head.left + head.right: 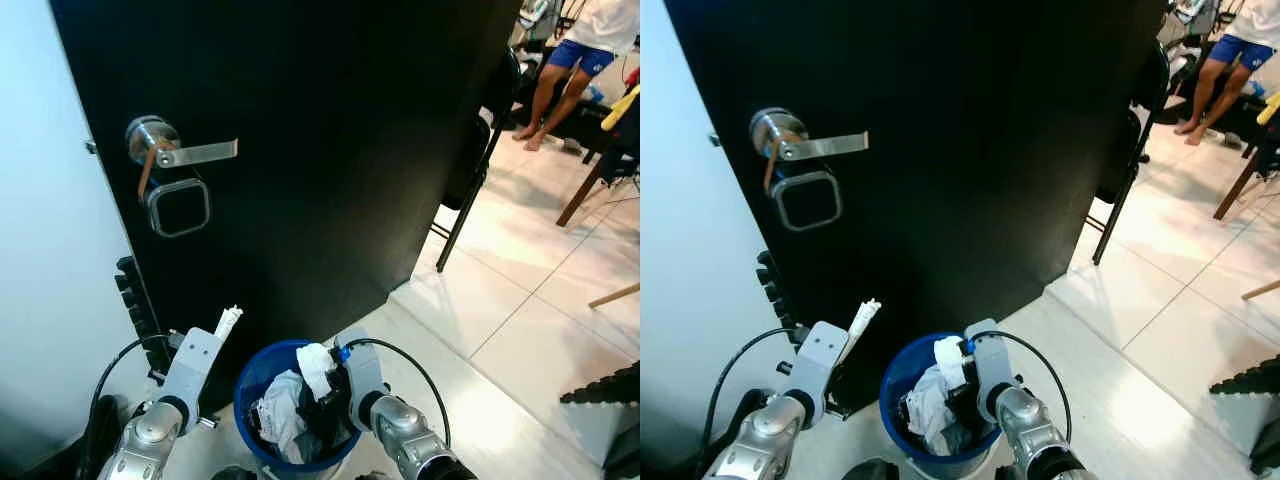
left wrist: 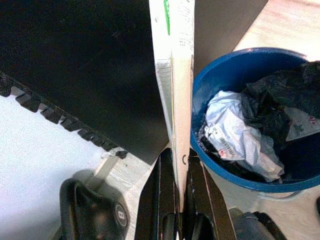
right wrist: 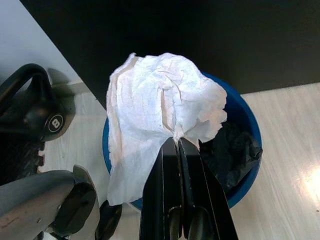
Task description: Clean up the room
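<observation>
A blue bin (image 1: 262,373) with crumpled white paper and black plastic inside stands on the floor before me. My right gripper (image 3: 176,145) is shut on a crumpled white tissue (image 3: 155,110) and holds it over the bin (image 3: 245,125). The tissue (image 1: 315,365) hangs above the trash. My left gripper (image 2: 175,172) is shut on a flat white paper wrapper (image 2: 175,65) with green print, just left of the bin's rim (image 2: 200,95). The wrapper's tip (image 1: 228,322) sticks up beside my left arm.
A black door (image 1: 330,150) with a silver lever handle (image 1: 190,152) stands close ahead. A kettlebell (image 3: 35,115) and black foam mats (image 1: 135,300) lie at the left wall. A black folding chair (image 1: 480,150) and a seated person's legs (image 1: 560,90) are at the back right on open tiled floor.
</observation>
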`<state>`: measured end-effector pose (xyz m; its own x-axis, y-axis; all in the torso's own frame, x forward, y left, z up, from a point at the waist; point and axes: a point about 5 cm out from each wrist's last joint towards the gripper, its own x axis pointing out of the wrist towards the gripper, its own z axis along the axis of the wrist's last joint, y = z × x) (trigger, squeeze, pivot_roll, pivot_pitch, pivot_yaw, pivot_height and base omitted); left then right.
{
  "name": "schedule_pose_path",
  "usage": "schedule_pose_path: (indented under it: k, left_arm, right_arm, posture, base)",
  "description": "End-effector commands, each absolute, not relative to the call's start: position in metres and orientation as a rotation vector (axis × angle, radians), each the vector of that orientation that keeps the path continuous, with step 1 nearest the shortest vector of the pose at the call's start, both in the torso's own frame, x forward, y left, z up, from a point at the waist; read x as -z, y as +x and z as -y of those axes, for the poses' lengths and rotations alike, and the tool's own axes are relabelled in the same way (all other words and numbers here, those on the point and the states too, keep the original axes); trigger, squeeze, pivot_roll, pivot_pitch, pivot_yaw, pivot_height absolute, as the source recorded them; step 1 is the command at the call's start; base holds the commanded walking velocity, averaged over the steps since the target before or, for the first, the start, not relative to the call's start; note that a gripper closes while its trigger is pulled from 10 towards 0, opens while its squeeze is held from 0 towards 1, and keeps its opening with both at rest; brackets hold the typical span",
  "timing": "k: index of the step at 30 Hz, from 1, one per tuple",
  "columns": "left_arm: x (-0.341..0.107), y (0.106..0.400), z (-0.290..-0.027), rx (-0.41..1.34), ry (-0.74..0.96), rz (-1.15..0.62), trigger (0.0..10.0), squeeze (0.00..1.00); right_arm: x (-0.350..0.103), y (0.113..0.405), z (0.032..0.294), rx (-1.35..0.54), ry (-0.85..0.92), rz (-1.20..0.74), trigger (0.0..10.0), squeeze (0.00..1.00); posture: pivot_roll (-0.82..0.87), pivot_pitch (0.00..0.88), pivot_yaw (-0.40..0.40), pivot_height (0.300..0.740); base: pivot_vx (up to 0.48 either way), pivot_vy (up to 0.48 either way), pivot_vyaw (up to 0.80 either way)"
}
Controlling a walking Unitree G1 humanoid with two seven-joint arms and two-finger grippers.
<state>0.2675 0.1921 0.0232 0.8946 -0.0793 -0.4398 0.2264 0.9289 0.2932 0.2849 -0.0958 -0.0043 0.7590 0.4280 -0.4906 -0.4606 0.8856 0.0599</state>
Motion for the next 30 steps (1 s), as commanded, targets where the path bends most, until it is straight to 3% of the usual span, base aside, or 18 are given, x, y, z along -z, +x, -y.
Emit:
schedule_pose_path:
  k: [1,18,20,30]
  left_arm:
    - [-0.021,0.268,-0.196,0.191,0.389,-0.450,10.0,0.00]
    - [-0.019,0.274,-0.189,0.400,0.533,-0.400,10.0,0.00]
    - [-0.019,0.282,-0.185,0.433,0.607,-0.381,10.0,0.00]
    - [-0.022,0.295,-0.171,0.468,0.604,-0.365,10.0,0.00]
  right_arm:
    - [0.006,0.283,0.095,-0.494,-0.067,-0.526,10.0,0.00]
    - [-0.006,0.298,0.083,-0.548,-0.216,-0.514,10.0,0.00]
    - [-0.007,0.301,0.082,-0.587,-0.308,-0.527,10.0,0.00]
    - [-0.010,0.307,0.085,-0.561,-0.381,-0.526,10.0,0.00]
  posture:
    - [0.15,0.090,-0.083,0.623]
    - [0.10,0.211,-0.109,0.623]
    - [0.07,0.261,-0.111,0.623]
    - [0.06,0.289,-0.115,0.623]
  base:
    - [0.000,0.000,0.00]
    - [0.000,0.000,0.00]
    - [0.000,0.000,0.00]
    - [0.000,0.000,0.00]
